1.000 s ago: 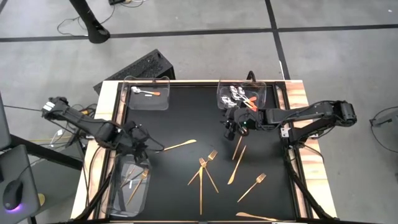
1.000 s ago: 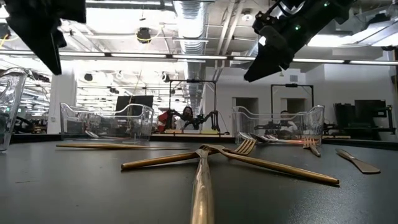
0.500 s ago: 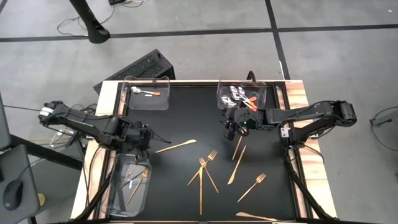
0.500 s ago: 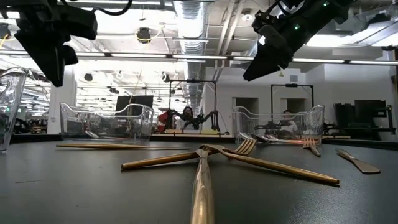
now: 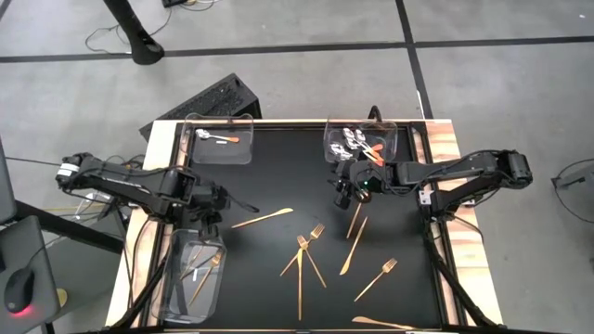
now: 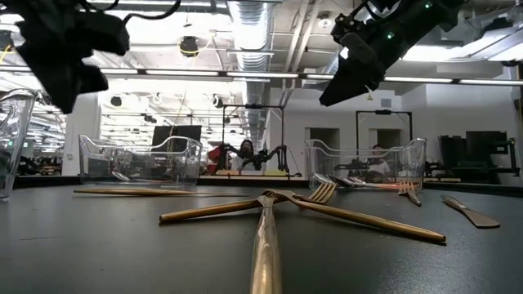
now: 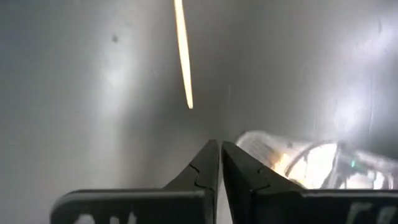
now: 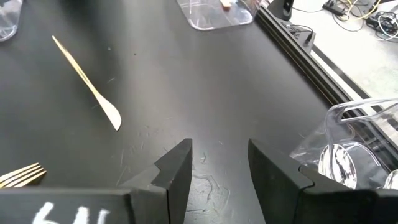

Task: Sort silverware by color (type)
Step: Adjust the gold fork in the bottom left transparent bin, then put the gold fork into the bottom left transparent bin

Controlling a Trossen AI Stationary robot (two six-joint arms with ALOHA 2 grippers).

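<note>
The left gripper [image 5: 215, 199] is hanging clenched and empty above the black mat [image 5: 278, 176], near the left edge of the table [image 5: 160, 144], just past the far end of the left tray [image 5: 190, 274]. In its wrist view the two fingers are pressing together with nothing between them.

The gold knife [image 5: 263, 218] is lying just beside it, toward the middle of the mat. The knife's long axis is running almost across the table, tilting slightly toward the far edge at its inner end; its near tip is pointing back at the left gripper. The left arm is clearly the nearer one to it, so this knife looks like the next pick, and the jaws would need to open but are already crosswise to the handle.

The right gripper [image 5: 345, 190] is hovering released, fingers standing apart and holding nothing, just in front of the far-right tray [image 5: 360, 142] that is holding spoons [image 5: 353, 141]. Another knife [image 5: 353, 244] is lying just beyond it toward the near edge, running lengthwise.

Crossed forks [image 5: 304, 250] are resting mid-mat. One spoon [image 5: 219, 137] is sitting in the far-left tray [image 5: 220, 139].
</note>
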